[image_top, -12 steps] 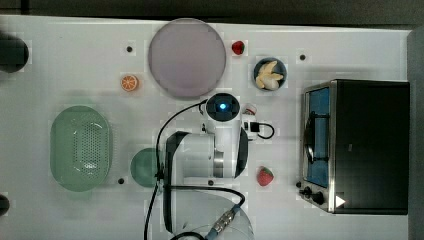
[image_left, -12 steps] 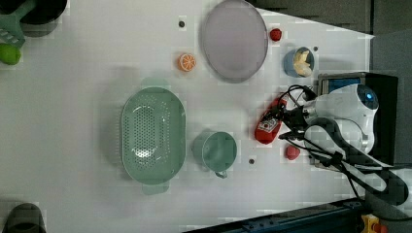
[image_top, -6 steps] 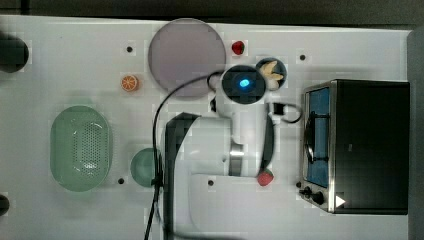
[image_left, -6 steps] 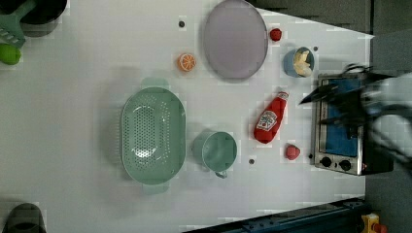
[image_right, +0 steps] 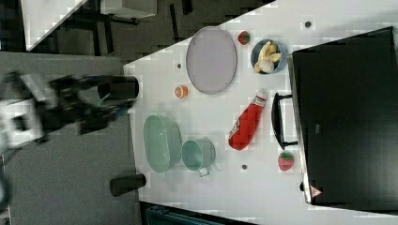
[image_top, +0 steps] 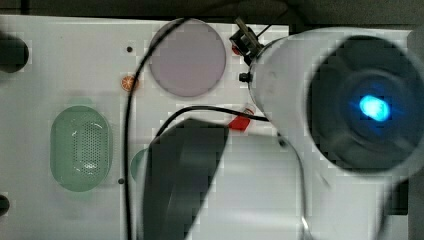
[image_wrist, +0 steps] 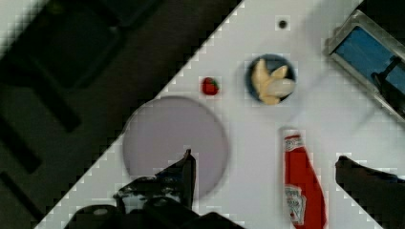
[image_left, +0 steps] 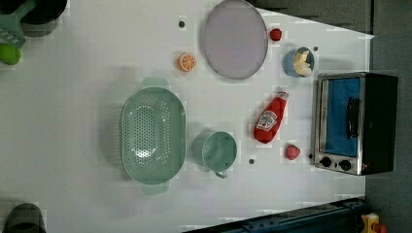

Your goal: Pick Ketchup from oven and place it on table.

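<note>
A: Look at your Ketchup (image_left: pixel 268 119), that's glossy red plastic with a paper-looking label. The table (image_left: pixel 87 58) reads smooth matt white.

B: Yep, and your oven (image_left: pixel 356 123) has a brushed metal front, shiny blue-tinted glass, matt black top. The colander (image_left: pixel 153 134) and mug (image_left: pixel 219 151) look like smooth green plastic, and the plate (image_left: pixel 235 38) is matt lilac.

place: robot lab | evidence: white table (image_left: pixel 87 194) with screw holes, play-kitchen props
</note>
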Controlling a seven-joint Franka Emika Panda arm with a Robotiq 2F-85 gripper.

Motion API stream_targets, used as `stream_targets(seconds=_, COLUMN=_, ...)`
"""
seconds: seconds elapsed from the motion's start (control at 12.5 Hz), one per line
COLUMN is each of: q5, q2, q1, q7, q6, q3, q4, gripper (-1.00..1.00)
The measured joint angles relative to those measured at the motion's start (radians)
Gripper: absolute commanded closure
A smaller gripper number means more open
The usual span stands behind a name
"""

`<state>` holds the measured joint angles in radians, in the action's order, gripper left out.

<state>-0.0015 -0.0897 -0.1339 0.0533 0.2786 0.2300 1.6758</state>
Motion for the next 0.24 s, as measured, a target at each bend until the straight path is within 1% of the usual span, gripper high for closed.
stream_targets(seconds=0.08, q5=0.005, q2=-0.008, q1=-0.001, q7=-0.001, q6=-0.069, q3=-0.004, q4=-0.042, gripper=-1.00)
stream_targets(seconds=0.24, q5=0.000, q2=-0.017, q1=-0.010, q7=-0.001, q6=-0.198, q3=-0.001, q4=-0.074, gripper=-1.00)
